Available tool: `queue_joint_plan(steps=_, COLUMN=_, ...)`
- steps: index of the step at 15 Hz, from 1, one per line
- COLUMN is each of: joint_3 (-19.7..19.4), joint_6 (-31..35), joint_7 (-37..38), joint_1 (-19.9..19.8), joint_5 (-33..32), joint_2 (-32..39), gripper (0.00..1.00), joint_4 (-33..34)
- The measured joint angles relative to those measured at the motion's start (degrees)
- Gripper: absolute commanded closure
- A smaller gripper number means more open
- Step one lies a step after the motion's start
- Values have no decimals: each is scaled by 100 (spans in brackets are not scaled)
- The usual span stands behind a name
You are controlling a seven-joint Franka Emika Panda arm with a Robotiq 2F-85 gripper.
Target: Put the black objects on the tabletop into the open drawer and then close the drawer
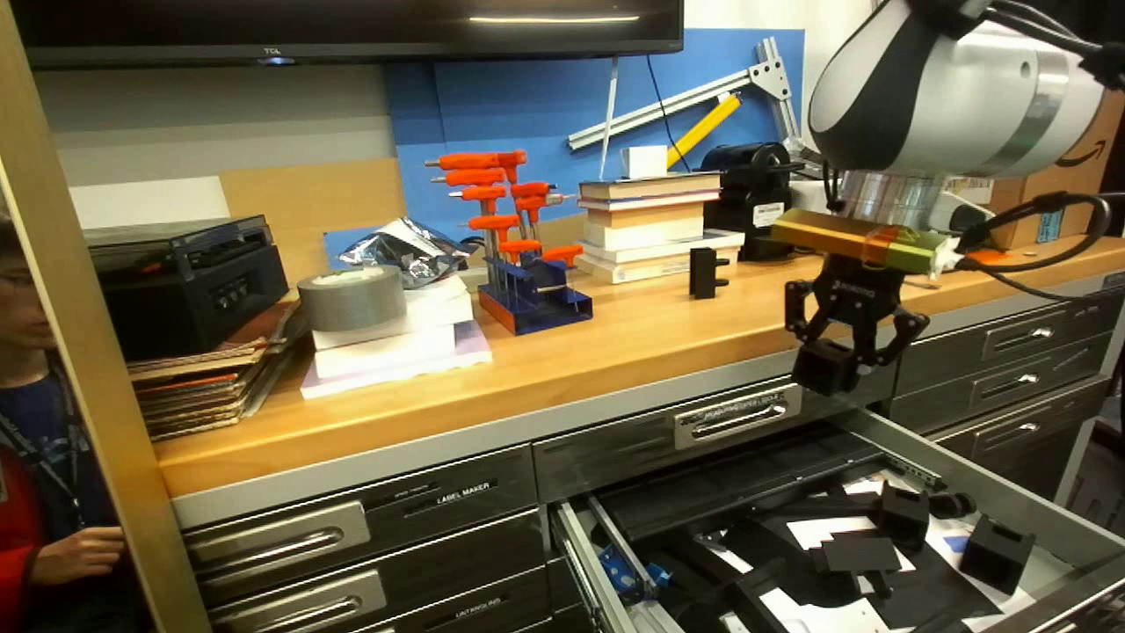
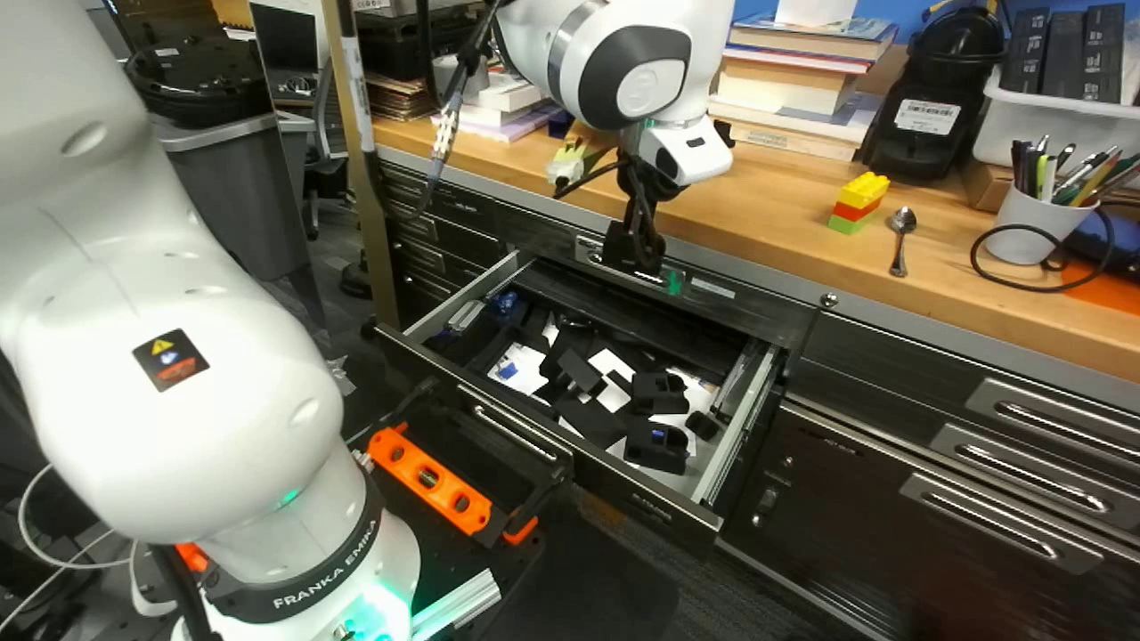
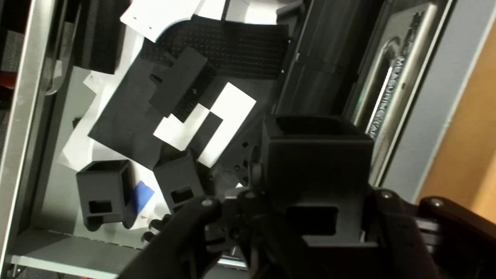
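Observation:
My gripper [image 1: 837, 350] is shut on a black block [image 1: 823, 369] and holds it above the back of the open drawer [image 1: 993, 489], close to the cabinet face. The held block [image 3: 317, 166] fills the jaws in the wrist view and also shows in an exterior view [image 2: 628, 251]. A black piece [image 1: 703, 273] with two pegs stands upright on the wooden tabletop [image 1: 615, 352], in front of the books. Several black pieces lie in the drawer, among them a block [image 1: 997, 552], a second block [image 3: 180, 180] and a flat piece [image 3: 179, 82].
On the tabletop stand a book stack [image 1: 646, 230], a hex-key stand [image 1: 536, 299], a tape roll [image 1: 352, 297], a black electronic unit [image 2: 931, 98], a toy-brick stack [image 2: 858, 203], a spoon [image 2: 901, 236] and a pen cup [image 2: 1038, 218]. A person [image 1: 66, 527] is at the left edge.

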Motion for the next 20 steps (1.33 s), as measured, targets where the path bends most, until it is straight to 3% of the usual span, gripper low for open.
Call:
queue_joint_plan(steps=10, joint_3=1, joint_6=295, joint_7=-211, joint_1=-10, joint_5=133, joint_2=535, gripper=69, joint_4=-273)
queue_joint_plan(steps=20, joint_3=100, joint_6=1028, joint_7=-1156, joint_1=-9, joint_5=1453, joint_2=1869, gripper=69, joint_4=109)
